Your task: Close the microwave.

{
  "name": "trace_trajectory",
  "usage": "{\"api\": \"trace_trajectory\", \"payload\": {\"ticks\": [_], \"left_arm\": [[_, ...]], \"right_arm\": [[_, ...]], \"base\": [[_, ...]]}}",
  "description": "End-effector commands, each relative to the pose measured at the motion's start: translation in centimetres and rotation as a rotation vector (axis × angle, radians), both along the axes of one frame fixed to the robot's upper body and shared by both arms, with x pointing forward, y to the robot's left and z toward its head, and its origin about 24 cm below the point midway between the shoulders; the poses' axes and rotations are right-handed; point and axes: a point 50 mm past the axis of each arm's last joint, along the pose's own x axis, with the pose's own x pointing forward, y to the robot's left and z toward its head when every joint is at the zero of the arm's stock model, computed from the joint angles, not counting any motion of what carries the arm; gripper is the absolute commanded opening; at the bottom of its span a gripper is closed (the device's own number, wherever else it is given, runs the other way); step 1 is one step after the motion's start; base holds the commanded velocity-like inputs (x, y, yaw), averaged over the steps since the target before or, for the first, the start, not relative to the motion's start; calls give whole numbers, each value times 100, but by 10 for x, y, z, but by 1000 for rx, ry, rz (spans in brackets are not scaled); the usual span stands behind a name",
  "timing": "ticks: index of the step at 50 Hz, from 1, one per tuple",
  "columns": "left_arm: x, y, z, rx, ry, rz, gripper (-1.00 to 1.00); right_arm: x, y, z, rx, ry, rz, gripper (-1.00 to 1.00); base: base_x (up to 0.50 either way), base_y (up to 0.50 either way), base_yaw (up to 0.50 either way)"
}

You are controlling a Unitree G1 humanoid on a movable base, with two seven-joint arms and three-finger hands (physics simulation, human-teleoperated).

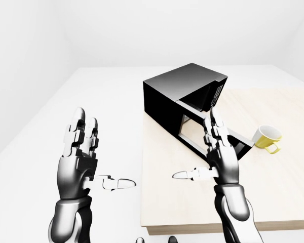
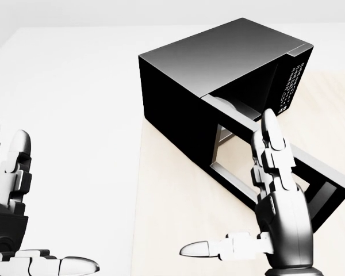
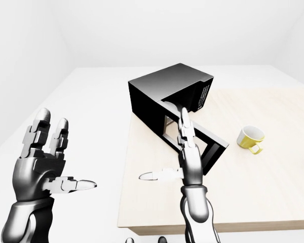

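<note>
**Inspector:** Condition of the hands?

**Assistant:** Right hand (image 2: pixel 276 190) is spread flat, fingers (image 2: pixel 268 138) pointing to 12 o'clock and thumb (image 2: pixel 210 249) out toward 9 o'clock; it grips nothing. In the head view it stands before the microwave door (image 2: pixel 310 178), but contact cannot be confirmed. Left hand (image 1: pixel 80 157) is likewise splayed and empty, well apart at 9 o'clock, over bare white floor.

**Inspector:** And the appliance?

**Assistant:** The black microwave (image 1: pixel 185 96) sits at the left edge of the wooden table (image 1: pixel 273 192), at about 11 o'clock from the right hand. Its door hangs swung out toward 5 o'clock, cavity exposed. A yellow mug (image 1: pixel 267 137) stands at 3 o'clock, clear of the door.

**Inspector:** Progress?

**Assistant:** Judged incomplete. The door is open wide; the whole closing swing remains, likely a palm push on the door's outer face.
</note>
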Motion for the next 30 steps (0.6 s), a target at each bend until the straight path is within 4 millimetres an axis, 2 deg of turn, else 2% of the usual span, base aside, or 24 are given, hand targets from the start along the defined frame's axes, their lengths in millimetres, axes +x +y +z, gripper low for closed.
{"api": "trace_trajectory", "payload": {"ticks": [1,23,30], "left_arm": [[0,1,-1,-4,6,4,100],[1,1,-2,-3,9,7,100],[1,1,-1,-4,2,7,100]], "right_arm": [[1,2,-7,-38,27,-6,100],[22,3,-43,-41,169,7,100],[34,1,-58,-26,204,5,100]], "base": [[0,0,0],[0,0,0],[0,0,0]]}}
